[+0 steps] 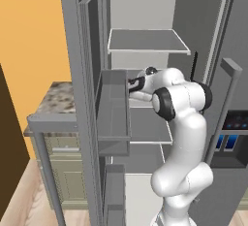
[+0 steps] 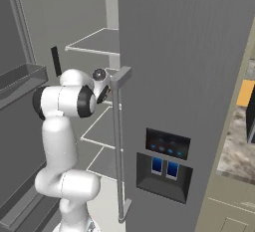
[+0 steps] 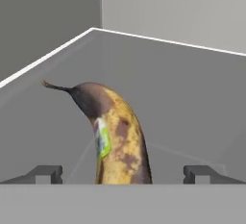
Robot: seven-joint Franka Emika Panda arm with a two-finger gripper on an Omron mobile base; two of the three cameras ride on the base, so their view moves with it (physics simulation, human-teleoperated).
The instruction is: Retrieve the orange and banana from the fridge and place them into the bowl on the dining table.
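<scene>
Banana [image 3: 117, 139] btwn open end effector [image 3: 123, 174] tips, on fridge [image 1: 145, 40] shelf.

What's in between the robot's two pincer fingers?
In the hand view the banana lies on the fridge shelf between the open pincer's fingers, with bare gaps on both sides.

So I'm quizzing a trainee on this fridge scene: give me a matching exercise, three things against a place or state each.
Things:
1. banana
2. fingers
3. dispenser panel

Place or state:
A. on the outside of the shut fridge door
B. wide apart, one on each side of the fruit
C. lying on a grey shelf, stem pointing away

Pairs: 1-C, 2-B, 3-A
</scene>
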